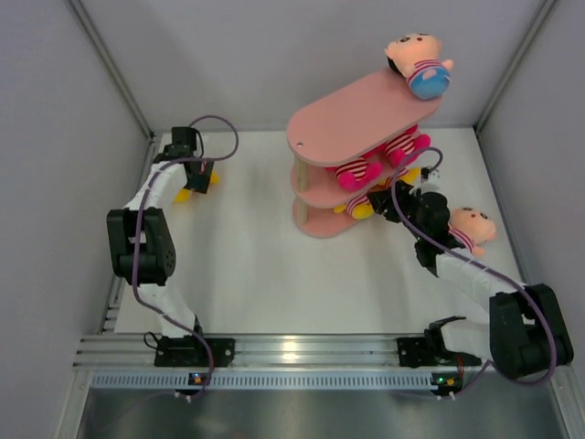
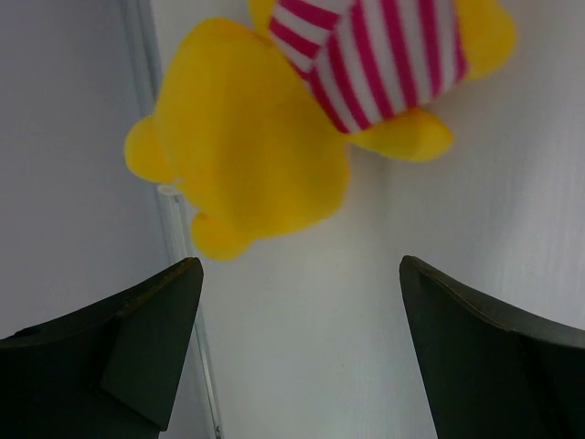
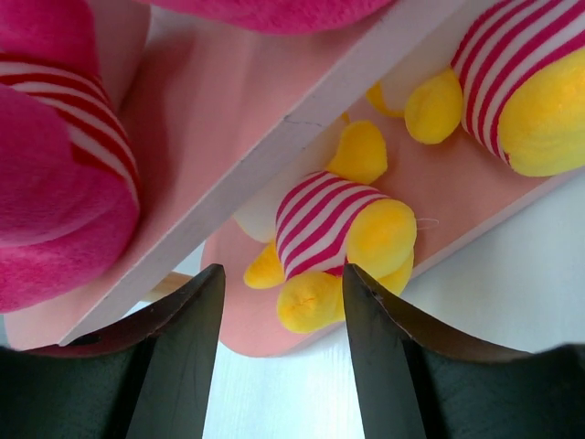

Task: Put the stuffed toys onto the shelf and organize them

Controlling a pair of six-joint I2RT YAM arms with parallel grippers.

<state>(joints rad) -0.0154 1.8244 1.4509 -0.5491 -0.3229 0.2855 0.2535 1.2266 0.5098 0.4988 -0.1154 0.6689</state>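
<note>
No legible text, label, brand, number or sign on anything visible.

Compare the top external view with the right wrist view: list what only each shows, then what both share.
Only top external: a peach-headed toy on the shelf's top board, a second peach-headed toy on the table, and a loose yellow toy under the left arm. Only right wrist: the gap between the right fingers. Both: the shelf, hot pink toys on its middle board, yellow toys on the bottom one.
</note>
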